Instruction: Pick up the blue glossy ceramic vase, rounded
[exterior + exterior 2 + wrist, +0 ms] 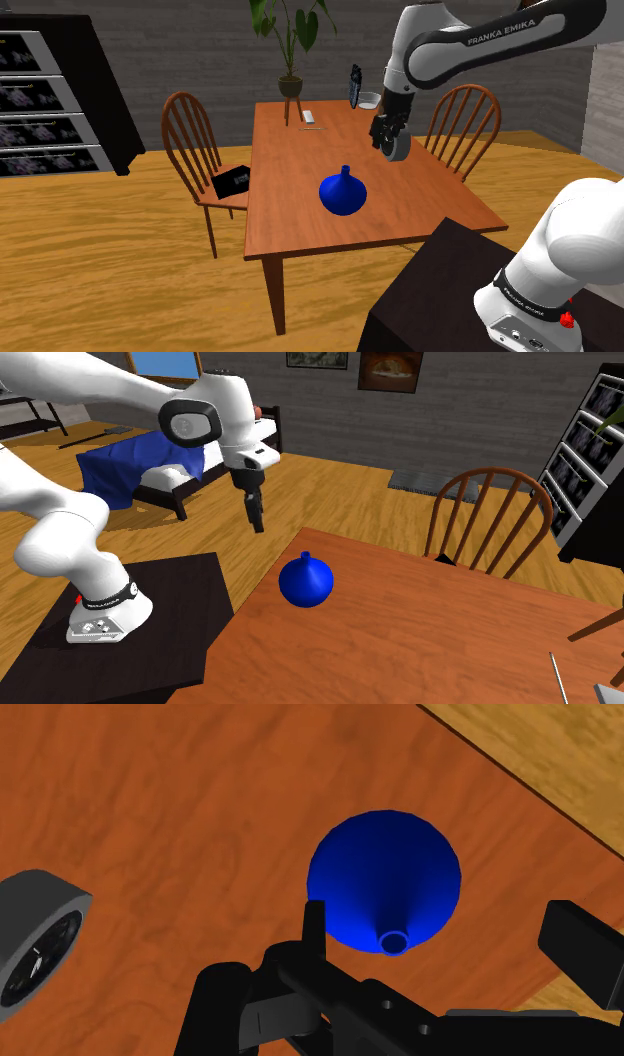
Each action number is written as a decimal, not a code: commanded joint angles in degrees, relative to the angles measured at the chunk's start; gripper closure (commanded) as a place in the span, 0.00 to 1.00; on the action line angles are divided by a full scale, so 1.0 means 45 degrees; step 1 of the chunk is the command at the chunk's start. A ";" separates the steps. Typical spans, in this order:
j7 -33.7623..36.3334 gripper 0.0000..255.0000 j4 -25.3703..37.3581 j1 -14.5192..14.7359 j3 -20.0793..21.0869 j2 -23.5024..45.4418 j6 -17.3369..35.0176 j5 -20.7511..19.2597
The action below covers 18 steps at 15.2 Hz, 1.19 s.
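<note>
Gripper (445, 926) wide open here. The two black fingers (314, 922) stand well apart in the wrist view and clasp nothing. Between them and further off sits the blue vase (385, 874), seen from above: a round body and a narrow neck, its small mouth turned up at the camera. Fingers and vase are apart, with no contact that I can see.

In the second exterior view the gripper (257, 522) hangs in the air pointing down, up and to that view's left of the blue vase (306, 581) and clear of it. From that angle the fingers merge into one dark shape, so the gap can't be read there.

In the shoulder view the blue vase (343, 192) stands upright on the wooden table (420, 200), on the half nearer the stand (440, 290). The gripper (385, 130) is up and to that view's right of it. Just under the hand is a grey disc (399, 148) — partly covered, and I can't tell whether anything touches it.

The wrist view shows the grey disc (35, 944) beside the gripper, dark-faced and cut off by the picture's edge. One black fingertip hides only a bit of the edge of the vase's belly there — and the table (420, 642) runs out of the second exterior view at its lower and right edges.
</note>
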 commanded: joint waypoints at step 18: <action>-0.0706 0.00 0.2011 0.0201 -0.0166 0.6720 0.4873 0.1248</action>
